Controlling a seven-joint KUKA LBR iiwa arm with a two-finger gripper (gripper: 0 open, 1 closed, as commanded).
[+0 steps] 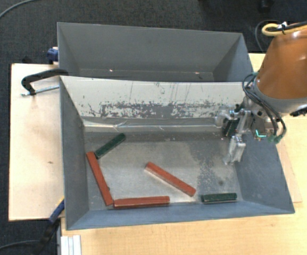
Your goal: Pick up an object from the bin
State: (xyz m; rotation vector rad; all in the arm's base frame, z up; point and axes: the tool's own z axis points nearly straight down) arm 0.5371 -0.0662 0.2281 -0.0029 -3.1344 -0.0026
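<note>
The tool [237, 152] hangs over the right side of the grey bin [72, 158], above bare floor. Whether it is open or closed cannot be told. Nearest to it, a short dark green bar [218, 197] lies flat by the front wall. A red bar [169, 178] lies diagonally mid-floor. A long red bar [99, 178] and a front red bar [141, 201] meet at the front-left corner, and a second green bar [109, 145] lies at left rear.

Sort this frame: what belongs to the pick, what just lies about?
In play: gripper; grey bin; dark green bar nearest the gripper, front right.
Lying about: other green bar, back left; left red bar; front red bar; middle red bar.
</note>
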